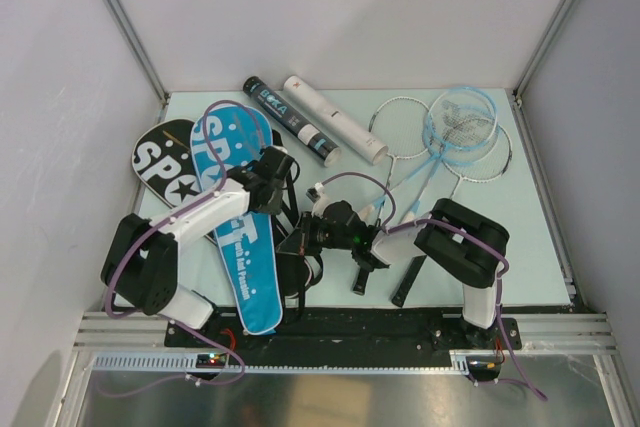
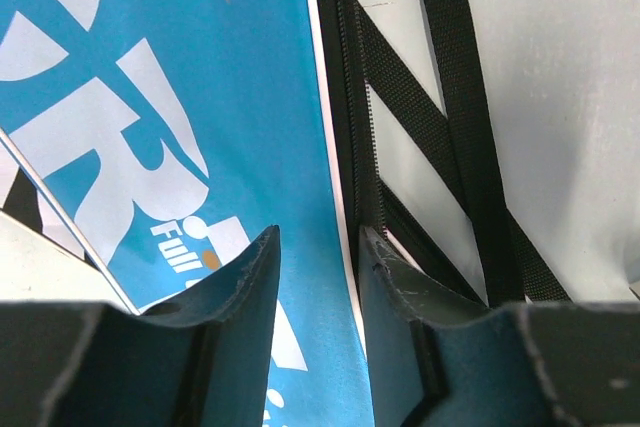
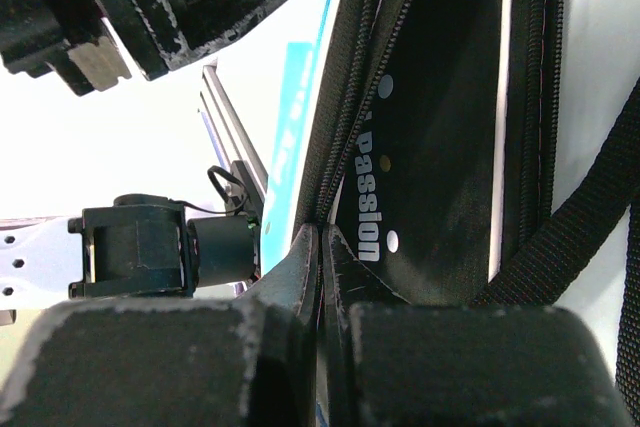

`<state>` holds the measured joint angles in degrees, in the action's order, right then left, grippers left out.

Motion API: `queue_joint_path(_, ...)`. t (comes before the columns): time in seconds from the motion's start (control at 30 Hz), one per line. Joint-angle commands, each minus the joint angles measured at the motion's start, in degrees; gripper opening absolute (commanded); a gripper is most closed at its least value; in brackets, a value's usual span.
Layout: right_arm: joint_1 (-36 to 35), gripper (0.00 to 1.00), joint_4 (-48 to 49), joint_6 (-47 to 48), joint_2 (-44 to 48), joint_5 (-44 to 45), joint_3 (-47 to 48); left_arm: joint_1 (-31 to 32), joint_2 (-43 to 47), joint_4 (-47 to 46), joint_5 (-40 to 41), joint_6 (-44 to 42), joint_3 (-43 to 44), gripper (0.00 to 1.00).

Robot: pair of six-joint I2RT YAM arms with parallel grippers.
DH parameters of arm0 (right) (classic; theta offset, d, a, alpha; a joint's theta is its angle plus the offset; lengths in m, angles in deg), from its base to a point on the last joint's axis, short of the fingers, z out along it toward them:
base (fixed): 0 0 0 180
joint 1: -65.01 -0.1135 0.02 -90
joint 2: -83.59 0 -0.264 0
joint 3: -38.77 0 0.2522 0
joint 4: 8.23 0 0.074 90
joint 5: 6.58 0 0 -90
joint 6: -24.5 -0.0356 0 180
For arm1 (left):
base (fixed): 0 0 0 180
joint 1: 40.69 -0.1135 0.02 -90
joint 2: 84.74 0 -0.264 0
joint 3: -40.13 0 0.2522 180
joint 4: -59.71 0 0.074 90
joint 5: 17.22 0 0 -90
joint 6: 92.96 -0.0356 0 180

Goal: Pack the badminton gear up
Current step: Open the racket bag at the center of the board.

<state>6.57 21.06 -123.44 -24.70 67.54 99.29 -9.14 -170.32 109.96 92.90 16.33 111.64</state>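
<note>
The blue SPORT bag (image 1: 240, 237) lies lengthwise at the left, partly over a black SPORT bag (image 1: 160, 159). My left gripper (image 1: 272, 169) hovers open over the blue bag's zipper edge (image 2: 340, 147); its fingers (image 2: 250, 277) straddle the edge without touching it. My right gripper (image 1: 305, 237) is shut on the blue bag's zipper (image 3: 345, 147), where the two zipper rows meet at its fingertips (image 3: 322, 232). Rackets (image 1: 455, 132) lie at the back right, their black handles (image 1: 408, 280) near the front. A black tube (image 1: 290, 119) and a white tube (image 1: 335, 119) lie at the back. No shuttlecock shows.
Black webbing straps (image 2: 470, 147) of the bag lie on the table beside its right edge. White walls close in the table on the left, back and right. A metal rail (image 1: 340, 332) runs along the near edge by the arm bases.
</note>
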Motion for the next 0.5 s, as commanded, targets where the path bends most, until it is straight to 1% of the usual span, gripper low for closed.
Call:
queue_joint_path(0.0, 0.08, 0.00, 1.38, 1.06, 2.44, 0.56, 1.66, 0.47, 0.18, 0.86, 4.40, -1.35, 2.86, 0.40)
queue_joint_path(0.37, 0.16, 0.00, 1.53, 0.84, 2.27, 0.49, 1.62, 0.56, -2.58, 0.92, 3.10, -0.64, 3.15, 0.34)
queue_joint_path(0.4, 0.16, 0.00, 1.48, 0.82, 2.28, 0.49, 1.64, 0.55, -2.88, 0.94, 2.87, -0.60, 3.32, 0.33)
queue_joint_path(0.47, 0.10, 0.00, 1.24, 0.92, 2.36, 0.56, 1.66, 0.62, -3.31, 0.93, 2.75, -0.55, 3.50, 0.23)
